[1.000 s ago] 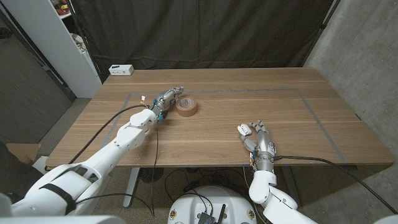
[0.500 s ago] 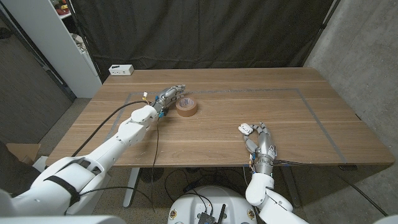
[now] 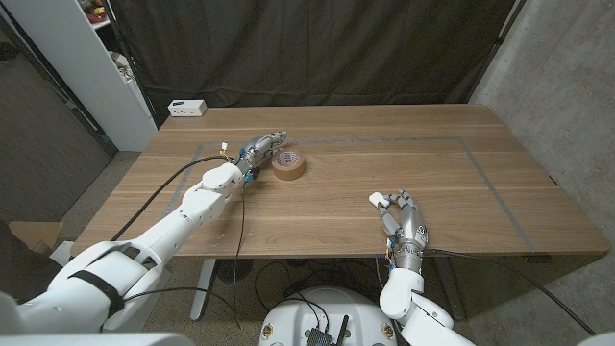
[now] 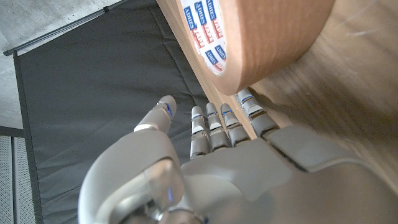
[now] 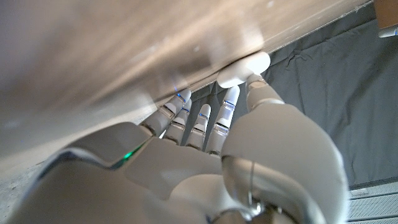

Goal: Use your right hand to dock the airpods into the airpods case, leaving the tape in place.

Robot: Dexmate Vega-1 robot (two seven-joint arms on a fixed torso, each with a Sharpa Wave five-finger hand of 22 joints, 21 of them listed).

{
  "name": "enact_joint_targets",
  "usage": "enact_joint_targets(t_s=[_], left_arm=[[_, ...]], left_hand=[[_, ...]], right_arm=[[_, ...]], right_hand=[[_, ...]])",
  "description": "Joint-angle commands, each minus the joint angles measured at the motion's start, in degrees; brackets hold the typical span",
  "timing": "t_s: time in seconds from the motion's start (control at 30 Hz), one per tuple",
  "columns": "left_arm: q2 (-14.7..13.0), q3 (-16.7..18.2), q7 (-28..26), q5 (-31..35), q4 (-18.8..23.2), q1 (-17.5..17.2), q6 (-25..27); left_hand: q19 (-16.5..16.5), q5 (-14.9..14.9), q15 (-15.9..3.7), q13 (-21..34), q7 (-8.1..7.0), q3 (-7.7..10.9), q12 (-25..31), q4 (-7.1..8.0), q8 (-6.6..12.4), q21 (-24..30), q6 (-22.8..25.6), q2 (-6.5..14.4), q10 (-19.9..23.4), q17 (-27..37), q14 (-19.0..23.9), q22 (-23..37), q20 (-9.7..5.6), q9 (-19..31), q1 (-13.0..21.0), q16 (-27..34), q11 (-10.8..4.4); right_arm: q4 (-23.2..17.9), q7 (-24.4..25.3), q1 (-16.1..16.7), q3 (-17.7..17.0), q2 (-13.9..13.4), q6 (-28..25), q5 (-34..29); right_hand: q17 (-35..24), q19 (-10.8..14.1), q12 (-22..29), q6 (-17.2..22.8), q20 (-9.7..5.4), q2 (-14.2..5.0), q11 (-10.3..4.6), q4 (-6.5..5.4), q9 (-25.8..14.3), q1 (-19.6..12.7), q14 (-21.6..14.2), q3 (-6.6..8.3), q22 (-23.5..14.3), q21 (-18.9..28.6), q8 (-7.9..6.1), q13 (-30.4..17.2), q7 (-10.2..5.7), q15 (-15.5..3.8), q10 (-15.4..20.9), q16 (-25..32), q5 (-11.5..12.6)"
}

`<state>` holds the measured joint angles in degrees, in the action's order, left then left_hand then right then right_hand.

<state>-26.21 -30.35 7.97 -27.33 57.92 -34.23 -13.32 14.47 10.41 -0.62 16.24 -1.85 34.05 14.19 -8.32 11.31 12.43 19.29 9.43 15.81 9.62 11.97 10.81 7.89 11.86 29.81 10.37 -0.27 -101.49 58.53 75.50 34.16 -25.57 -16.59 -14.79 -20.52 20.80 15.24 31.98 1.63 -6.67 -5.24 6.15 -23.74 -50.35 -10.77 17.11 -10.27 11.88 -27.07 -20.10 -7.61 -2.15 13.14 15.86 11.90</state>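
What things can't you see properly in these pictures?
- Head view: the small white thing at the right hand is too small to tell case from airpods, or open from closed.
- Right wrist view: that white thing is blurred and partly behind the fingers; whether they grip it is unclear.
- Left wrist view: the tape is cut off by the picture's edge.
- Head view: the left hand sits by the tape; contact is unclear.

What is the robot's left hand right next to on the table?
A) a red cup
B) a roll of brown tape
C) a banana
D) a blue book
B: in the head view the left hand reaches up to the roll of brown tape, and the left wrist view shows the tape just past its fingers.
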Motion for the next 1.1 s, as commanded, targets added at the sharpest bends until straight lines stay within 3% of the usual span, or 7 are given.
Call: enact_joint_targets(t_s=[0.03, 0.13, 0.3, 0.37, 0.53, 0.87, 1.1], left_arm=[[-0.2, 1.1, -0.4, -0.8, 1.0, -1.8, -2.2], [-0.5, 1.4, -0.9, -0.9, 2.0, -2.6, -2.6], [-1.2, 2.1, -1.7, -1.3, 4.3, -4.2, -3.2], [-1.5, 2.5, -1.9, -1.4, 5.3, -4.9, -3.9], [-2.3, 3.3, -1.4, -1.6, 7.3, -5.9, -6.5], [-4.2, 4.6, -1.5, -2.2, 13.3, -8.8, -8.1], [-5.1, 4.8, -1.4, -2.5, 16.0, -9.5, -6.7]], left_hand=[[0.4, 0.5, -0.41, 0.1, -0.46, -0.17, 0.0, -0.04, 0.00, 0.2, -0.5, 0.0, 0.3, 0.1, 0.1, 0.1, 0.07, 0.1, 0.7, 0.1, -0.30], [0.5, 0.5, -0.45, 0.1, -1.37, -0.34, 0.0, -0.10, -0.32, 0.2, -1.5, -0.2, 0.4, 0.1, 0.2, 0.1, 0.00, 0.1, 0.8, 0.1, -0.49], [0.5, 0.6, 0.02, 0.1, -3.81, -0.67, 0.0, -0.23, -0.41, 0.2, -2.2, -0.5, 0.4, 0.1, 0.2, 0.1, 0.01, 0.1, 0.8, 0.1, -0.45], [0.5, 0.7, -0.06, 0.1, -4.37, -0.78, 0.0, -0.25, -0.27, 0.2, -1.9, -0.6, 0.4, 0.1, 0.1, 0.1, 0.03, 0.0, 0.8, 0.0, -0.52], [0.7, 0.7, -0.42, 0.1, -3.48, -0.98, 0.3, -0.30, -0.07, 0.3, -1.6, -0.7, 1.2, 0.1, 0.6, 0.1, -0.07, 0.0, 0.9, 0.2, -0.68], [1.0, 0.7, -0.62, 0.1, -2.70, -1.11, 0.5, -0.26, 0.30, 0.4, -0.7, -0.7, 1.7, 0.1, 1.5, 0.1, -0.27, 0.0, 0.9, 0.4, -0.75], [1.0, 0.7, -0.59, 0.0, -2.48, -1.19, 0.5, -0.16, 0.31, 0.4, -0.7, -0.7, 1.7, 0.1, 1.5, 0.1, -0.18, 0.0, 0.8, 0.4, -0.78]], right_arm=[[-4.5, -2.9, 0.7, -0.9, -3.5, 1.2, -0.8], [-5.7, -3.9, 0.9, -1.5, -5.2, 2.6, -1.3], [-8.3, -6.8, 1.6, -3.1, -7.7, 4.4, -0.7], [-8.9, -7.8, 1.8, -4.1, -8.8, 6.4, 0.0], [-9.6, -11.5, 2.1, -7.3, -11.6, 10.5, 2.7], [-7.4, -23.9, 1.9, -14.4, -15.5, 26.0, 15.8], [-4.3, -31.6, -1.1, -16.6, -15.6, 31.9, 21.5]], right_hand=[[0.2, 0.1, -0.8, -5.1, 0.98, 2.94, 0.96, -0.08, 0.9, 2.6, -0.1, -1.19, -0.1, 0.1, 2.18, -0.2, 0.79, -6.59, -0.8, -0.9, -1.1], [0.5, -0.1, -1.0, -7.4, 1.56, 4.29, 1.28, 0.14, 1.6, 4.0, 0.0, -1.65, -0.1, -0.1, 3.59, -0.3, -1.96, -6.42, -1.4, -1.4, -1.2], [0.7, 0.3, -1.0, -8.4, 2.20, 5.97, 1.79, 0.25, 2.1, 5.4, -0.1, -2.39, 0.0, 0.0, 4.42, -0.4, -0.63, -5.86, -1.3, -1.6, -1.2], [0.8, 2.8, -0.8, -8.6, 0.79, 6.31, 2.51, -0.07, 2.6, 6.8, -1.1, -2.65, -0.1, 0.9, 4.93, -0.4, -0.33, -5.90, -0.6, -1.4, -1.0], [2.0, 9.8, 0.2, -4.9, -4.31, 5.23, 0.40, -0.29, 4.6, 9.4, -7.7, -1.79, 0.1, 2.4, 5.53, 0.0, -5.07, -8.30, 4.2, 0.0, -0.9], [3.6, 12.1, -0.5, -6.3, -6.43, 1.90, -0.33, 0.02, 6.2, 9.4, -8.7, 0.44, 0.3, 2.1, 8.03, 0.6, -5.15, -9.07, 4.8, -1.0, -1.0], [6.6, 11.3, -2.4, -14.3, -6.30, 0.03, -0.82, 1.33, 8.6, 8.9, -8.1, 2.75, 0.6, 0.1, 13.66, 2.3, -2.13, -8.78, 4.1, -3.3, -1.5]])
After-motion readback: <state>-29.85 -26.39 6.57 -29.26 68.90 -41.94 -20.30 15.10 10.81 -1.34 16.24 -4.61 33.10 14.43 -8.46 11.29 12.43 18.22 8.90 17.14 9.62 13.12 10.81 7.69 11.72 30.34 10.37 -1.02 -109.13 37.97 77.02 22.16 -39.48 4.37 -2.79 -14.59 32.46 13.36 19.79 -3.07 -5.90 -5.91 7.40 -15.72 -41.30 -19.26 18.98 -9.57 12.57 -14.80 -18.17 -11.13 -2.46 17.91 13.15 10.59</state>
